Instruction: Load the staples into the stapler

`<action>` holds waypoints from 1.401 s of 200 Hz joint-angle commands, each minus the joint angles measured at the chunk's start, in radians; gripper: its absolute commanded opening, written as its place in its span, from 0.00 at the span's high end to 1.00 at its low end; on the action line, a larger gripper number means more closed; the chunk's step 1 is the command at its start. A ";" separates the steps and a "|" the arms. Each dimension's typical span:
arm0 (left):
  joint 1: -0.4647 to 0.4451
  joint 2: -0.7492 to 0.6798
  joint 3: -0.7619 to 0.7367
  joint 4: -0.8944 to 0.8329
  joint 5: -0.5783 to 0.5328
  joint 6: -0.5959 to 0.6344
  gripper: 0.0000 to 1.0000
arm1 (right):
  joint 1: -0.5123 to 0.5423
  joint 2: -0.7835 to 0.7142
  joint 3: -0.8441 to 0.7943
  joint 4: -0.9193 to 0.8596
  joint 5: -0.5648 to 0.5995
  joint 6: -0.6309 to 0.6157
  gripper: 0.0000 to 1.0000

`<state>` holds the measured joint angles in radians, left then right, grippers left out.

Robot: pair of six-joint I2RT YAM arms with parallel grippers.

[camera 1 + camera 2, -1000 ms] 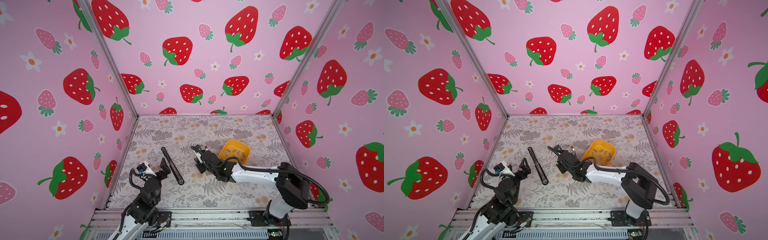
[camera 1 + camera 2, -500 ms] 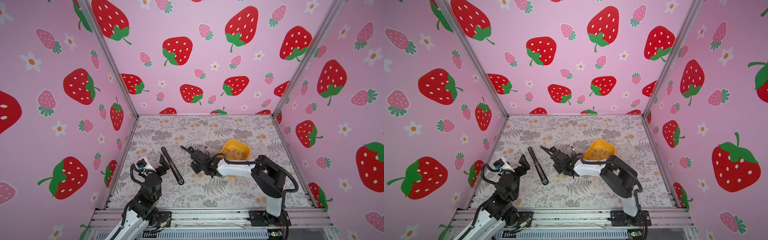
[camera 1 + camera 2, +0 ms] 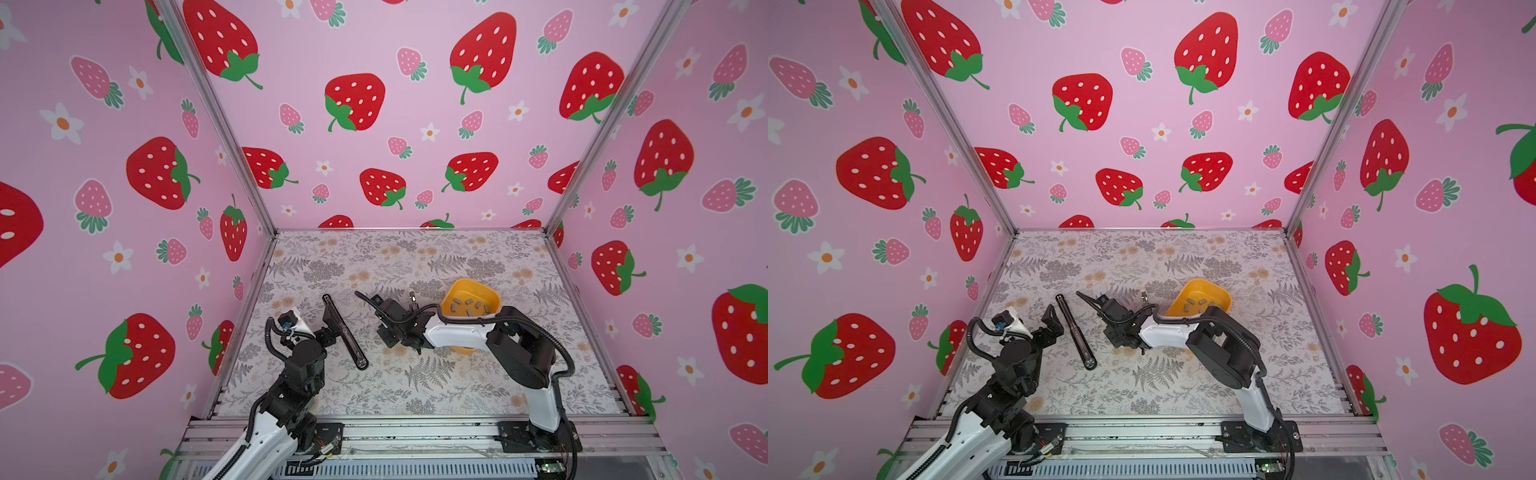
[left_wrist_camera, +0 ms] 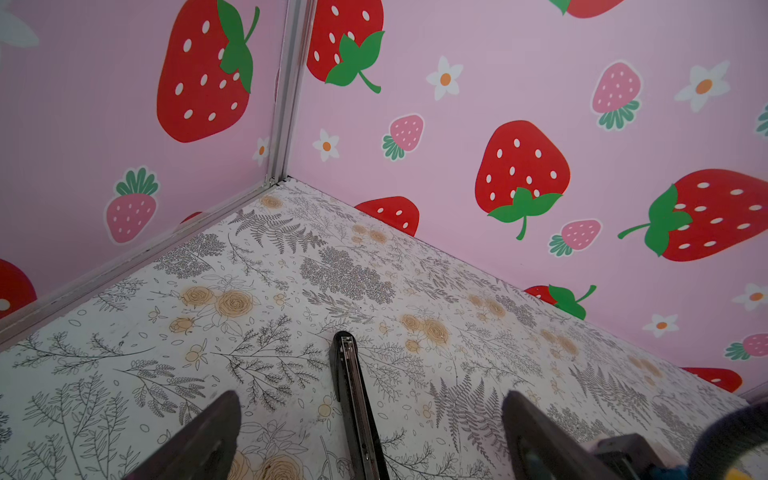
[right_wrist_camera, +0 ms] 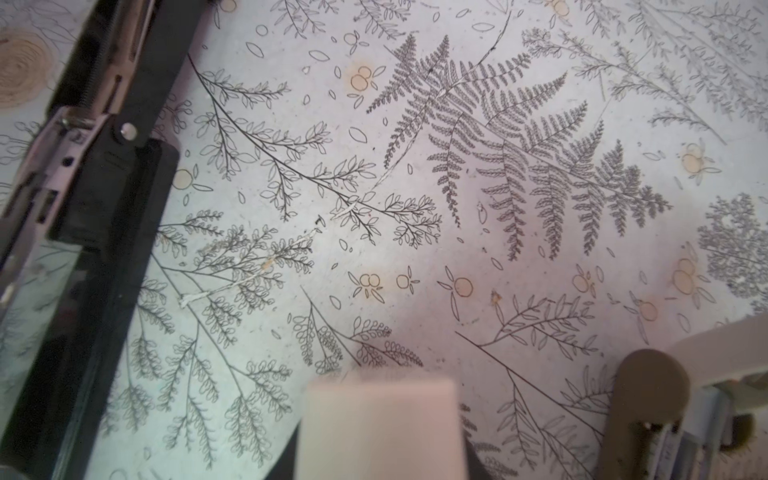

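Staples (image 3: 469,306) are lying in yellow bowl (image 3: 457,289), centre-right; likely light, brittle strips, needing a side pinch. Stapler (image 3: 344,332) is lying open, lower centre-left. Left gripper (image 4: 370,395) is gaping, empty; right gripper (image 3: 365,299) jaws indeterminate.

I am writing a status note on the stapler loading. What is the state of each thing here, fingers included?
Stapler: opened flat on the table.
Staples: loose in the bowl.
Bowl: upright, partly hidden by the right arm.
Left fingers: open, empty.
Right fingers: near the stapler; open or shut unclear.
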<state>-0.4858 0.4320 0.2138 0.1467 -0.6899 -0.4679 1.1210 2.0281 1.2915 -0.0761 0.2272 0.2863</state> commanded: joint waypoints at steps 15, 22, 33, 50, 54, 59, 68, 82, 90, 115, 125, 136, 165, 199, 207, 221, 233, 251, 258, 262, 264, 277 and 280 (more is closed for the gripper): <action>0.007 -0.034 0.024 0.020 -0.014 -0.024 0.01 | -0.004 0.018 0.026 -0.019 0.000 0.002 0.68; 0.007 -0.036 0.023 0.021 -0.014 -0.025 0.01 | -0.004 0.018 0.027 -0.021 0.001 0.001 0.67; 0.008 -0.037 0.021 0.019 -0.016 -0.024 0.01 | -0.004 0.014 0.025 -0.023 0.001 0.003 0.66; 0.010 -0.035 0.023 0.019 -0.017 -0.023 0.01 | -0.004 -0.002 0.015 -0.021 0.001 0.007 0.65; 0.011 -0.034 0.023 0.018 -0.018 -0.023 0.01 | -0.004 -0.007 0.010 -0.018 0.001 0.008 0.65; 0.010 -0.033 0.024 0.015 -0.020 -0.024 0.01 | -0.003 -0.011 0.004 -0.013 0.001 0.009 0.64; 0.010 -0.033 0.026 0.011 -0.020 -0.024 0.01 | -0.004 -0.021 -0.004 -0.009 0.001 0.012 0.63; 0.010 -0.036 0.028 0.008 -0.019 -0.026 0.01 | -0.004 -0.037 -0.015 -0.004 0.001 0.016 0.57; 0.012 -0.037 0.026 0.009 -0.019 -0.028 0.01 | -0.004 -0.049 -0.025 0.002 0.000 0.020 0.54; 0.012 -0.039 0.026 0.007 -0.018 -0.030 0.01 | -0.004 -0.092 -0.060 0.031 -0.005 0.026 0.49; 0.012 -0.041 0.028 0.005 -0.018 -0.033 0.01 | -0.003 -0.110 -0.074 0.036 -0.007 0.028 0.49; 0.012 -0.044 0.030 -0.007 -0.017 -0.044 0.01 | -0.001 -0.139 -0.093 0.041 -0.005 0.033 0.49; 0.012 -0.079 0.107 -0.254 0.018 -0.251 0.01 | 0.002 -0.264 -0.163 0.034 0.019 0.062 0.49; 0.012 -0.217 0.146 -0.419 0.235 -0.350 0.01 | 0.002 -0.508 -0.299 0.029 0.082 0.141 0.49; 0.012 -0.260 0.128 -0.384 0.331 -0.220 0.01 | 0.002 -0.569 -0.334 0.024 0.112 0.163 0.50; 0.012 -0.322 0.123 -0.418 0.401 -0.054 0.03 | 0.002 -0.674 -0.397 0.016 0.157 0.198 0.54; 0.013 -0.347 0.114 -0.499 0.352 -0.006 0.01 | -0.001 -0.761 -0.454 0.010 0.198 0.234 0.58; 0.013 -0.354 0.067 -0.576 0.315 -0.002 0.00 | -0.011 -0.862 -0.515 -0.016 0.269 0.280 0.60; 0.012 -0.354 0.039 -0.578 0.305 -0.010 0.01 | -0.018 -0.886 -0.524 -0.037 0.302 0.296 0.60; 0.013 -0.354 0.028 -0.572 0.290 -0.025 0.01 | -0.024 -0.895 -0.526 -0.053 0.314 0.302 0.60; 0.012 -0.355 0.025 -0.574 0.284 -0.031 0.01 | -0.026 -0.896 -0.526 -0.056 0.317 0.304 0.60; 0.012 -0.356 0.047 -0.601 0.297 -0.020 0.01 | -0.066 -0.909 -0.525 -0.109 0.339 0.318 0.62; 0.012 -0.358 0.049 -0.601 0.299 -0.016 0.01 | -0.078 -0.908 -0.523 -0.121 0.340 0.322 0.63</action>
<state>-0.4767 0.0841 0.2623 -0.3603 -0.3843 -0.5198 1.0988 1.1351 0.7784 -0.0906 0.4564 0.5251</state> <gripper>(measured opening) 0.987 0.392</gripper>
